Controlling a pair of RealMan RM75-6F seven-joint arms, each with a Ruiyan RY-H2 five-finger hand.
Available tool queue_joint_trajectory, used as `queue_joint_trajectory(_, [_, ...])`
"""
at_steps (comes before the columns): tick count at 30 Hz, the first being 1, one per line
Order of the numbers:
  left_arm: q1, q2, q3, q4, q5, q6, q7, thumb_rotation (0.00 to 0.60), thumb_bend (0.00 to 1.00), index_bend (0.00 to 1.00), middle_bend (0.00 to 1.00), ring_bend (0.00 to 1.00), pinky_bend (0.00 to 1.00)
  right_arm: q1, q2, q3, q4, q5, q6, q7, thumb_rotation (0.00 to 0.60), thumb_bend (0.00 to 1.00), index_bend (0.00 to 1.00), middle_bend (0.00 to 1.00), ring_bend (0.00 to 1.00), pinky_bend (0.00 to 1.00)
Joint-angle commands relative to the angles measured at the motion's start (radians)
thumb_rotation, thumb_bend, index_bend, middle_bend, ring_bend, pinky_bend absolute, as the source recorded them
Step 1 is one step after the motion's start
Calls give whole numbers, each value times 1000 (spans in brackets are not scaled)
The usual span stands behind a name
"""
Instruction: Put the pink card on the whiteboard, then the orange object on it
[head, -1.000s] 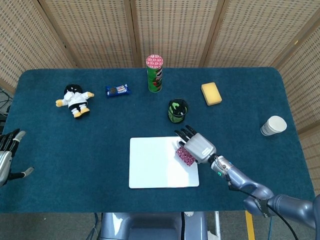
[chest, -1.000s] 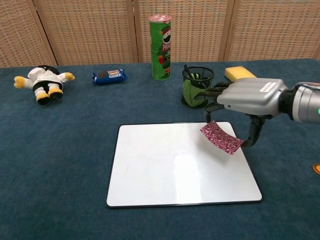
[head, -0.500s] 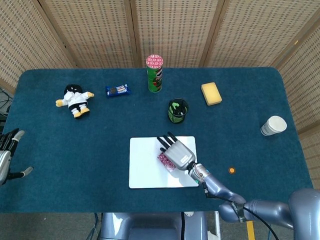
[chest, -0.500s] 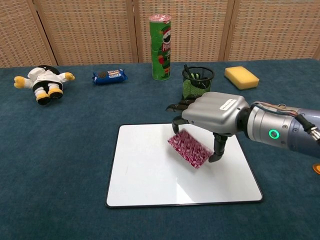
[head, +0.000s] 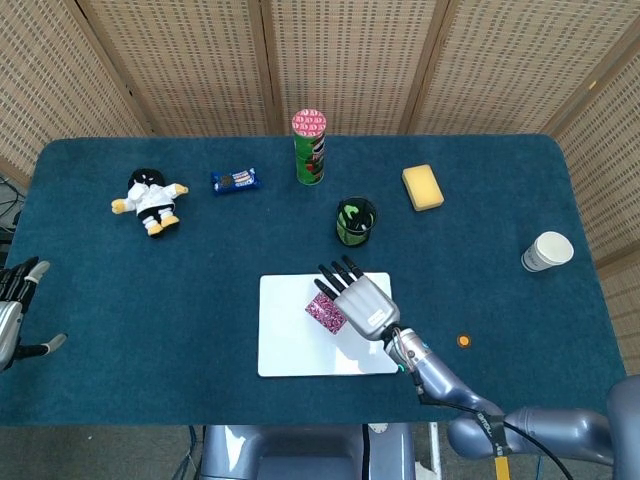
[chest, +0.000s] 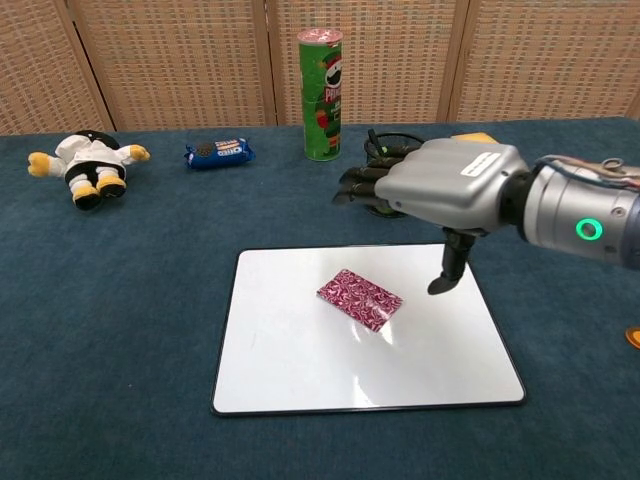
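Observation:
The pink patterned card (chest: 360, 299) lies flat near the middle of the whiteboard (chest: 290, 360), free of any hand. In the head view the card (head: 324, 310) shows on the whiteboard (head: 285, 340) just left of my right hand (head: 362, 300). My right hand (chest: 440, 190) hovers above the board's far right part, fingers spread and holding nothing. The small orange object (head: 463, 341) sits on the cloth to the right of the board, and only its edge (chest: 634, 337) shows in the chest view. My left hand (head: 14, 305) rests empty at the table's left edge.
A green chip can (head: 310, 147), a mesh pen cup (head: 355, 221) and a yellow sponge (head: 423, 187) stand behind the board. A plush toy (head: 150, 200) and a snack pack (head: 235, 180) lie at the far left. A paper cup (head: 548, 251) is at the right.
My right hand carried the card leftward across the board, let it go and lifted away. The card now lies flat on the whiteboard. The left hand stayed still.

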Motion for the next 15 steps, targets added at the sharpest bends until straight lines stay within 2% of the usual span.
queue_joint_trajectory(1, [0,-1,0,-1,0,0,3,600,0,0,0,0,0,-36,78,-45,-33,-40,18,37,600,1,103,0,0,0])
queue_joint_trajectory(6, [-2,-3,2,-4,0,-3,12,600,0,0,0,0,0,-80,152,-114,-1,-98,0,121,600,44,297,0,0,0])
queue_joint_trajectory(10, [-3,-3,3,-8,2,-3,18,600,0,0,0,0,0,-126,186,-170,65,-175,-3,234,600,53,332,0,0,0])
queue_joint_trajectory(15, [-2,-5,4,-10,3,-1,24,600,0,0,0,0,0,-179,187,-215,161,-258,15,374,600,114,356,0,0,0])
